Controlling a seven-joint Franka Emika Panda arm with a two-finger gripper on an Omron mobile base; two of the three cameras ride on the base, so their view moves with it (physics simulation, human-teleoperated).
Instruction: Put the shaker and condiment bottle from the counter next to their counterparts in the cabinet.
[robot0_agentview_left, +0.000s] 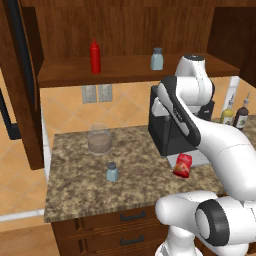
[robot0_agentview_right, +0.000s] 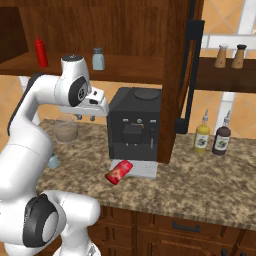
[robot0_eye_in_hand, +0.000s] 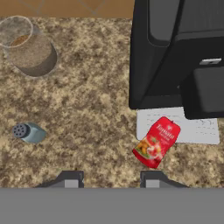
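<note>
Counter (robot0_agentview_left: 75, 192) held shaker (robot0_agentview_left: 112, 172) and condiment bottle (robot0_agentview_left: 183, 165); 0 of 2 shelved in cabinet (robot0_agentview_left: 135, 67). Gripper (robot0_eye_in_hand: 111, 180) open, empty.

Glossy white, rounded arm (robot0_agentview_left: 220, 145) with dark grey joint rings; flat white hand (robot0_agentview_right: 92, 105) carrying small dark fingertips (robot0_eye_in_hand: 70, 178).

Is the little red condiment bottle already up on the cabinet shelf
No, the condiment bottle lies on the counter beside the coffee machine.
</note>
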